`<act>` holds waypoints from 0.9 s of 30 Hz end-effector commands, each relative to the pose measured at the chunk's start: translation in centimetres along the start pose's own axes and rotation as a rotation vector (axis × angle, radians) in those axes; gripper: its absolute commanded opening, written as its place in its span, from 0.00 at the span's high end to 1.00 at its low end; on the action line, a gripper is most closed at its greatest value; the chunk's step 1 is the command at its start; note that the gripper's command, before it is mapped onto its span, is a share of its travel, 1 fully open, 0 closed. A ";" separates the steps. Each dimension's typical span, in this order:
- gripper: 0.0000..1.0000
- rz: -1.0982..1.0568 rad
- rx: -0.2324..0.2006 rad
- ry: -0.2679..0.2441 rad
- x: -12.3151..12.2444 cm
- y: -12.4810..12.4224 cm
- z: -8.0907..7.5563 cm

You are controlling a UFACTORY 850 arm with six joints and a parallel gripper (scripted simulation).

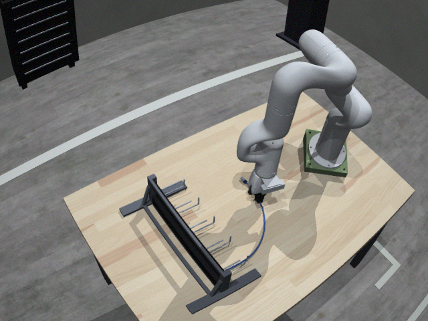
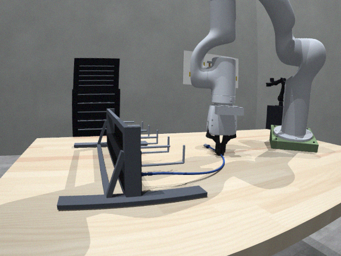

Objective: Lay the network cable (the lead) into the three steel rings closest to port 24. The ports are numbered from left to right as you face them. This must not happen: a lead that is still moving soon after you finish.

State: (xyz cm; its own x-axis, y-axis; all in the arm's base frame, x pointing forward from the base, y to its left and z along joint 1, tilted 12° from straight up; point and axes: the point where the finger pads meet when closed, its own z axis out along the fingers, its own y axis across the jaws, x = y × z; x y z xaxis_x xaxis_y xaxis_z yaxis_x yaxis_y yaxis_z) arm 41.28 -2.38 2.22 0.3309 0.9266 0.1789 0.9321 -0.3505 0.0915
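Note:
A blue network cable [image 1: 259,231] lies on the wooden table in a curve. One end is plugged into the dark patch panel frame [image 1: 188,228] [image 2: 143,174] at its near end; the free plug end [image 1: 243,180] lies by my gripper. My gripper [image 1: 258,198] points straight down at the table and is shut on the cable close to its free plug [image 2: 206,146], as the side view shows [image 2: 220,151]. Several L-shaped steel rings [image 1: 221,244] stick out from the frame's front, in a row [image 2: 168,154]. The cable runs below and outside them.
The arm's green base [image 1: 324,153] is bolted at the table's far right. The frame's flat feet [image 1: 225,288] reach out across the table at both ends. A black server rack [image 1: 39,34] stands on the floor beyond the table.

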 end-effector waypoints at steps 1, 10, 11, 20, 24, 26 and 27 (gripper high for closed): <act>1.00 0.000 -0.001 0.000 0.0 0.1 0.0; 1.00 0.000 -0.001 0.000 0.0 0.1 0.0; 1.00 0.000 -0.001 0.000 0.0 0.1 0.0; 1.00 0.000 -0.001 0.000 0.0 0.1 -0.1; 1.00 0.000 -0.001 0.000 0.0 0.1 -0.3; 1.00 0.000 -0.001 0.000 0.0 0.1 -0.4; 1.00 0.000 -0.001 0.000 0.0 0.1 -0.5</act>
State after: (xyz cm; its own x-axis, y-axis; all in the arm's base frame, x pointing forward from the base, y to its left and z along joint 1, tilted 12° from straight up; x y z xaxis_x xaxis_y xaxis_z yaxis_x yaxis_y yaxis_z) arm 41.23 -2.41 2.49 0.3309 0.9266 0.1788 0.9320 -0.3506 0.0919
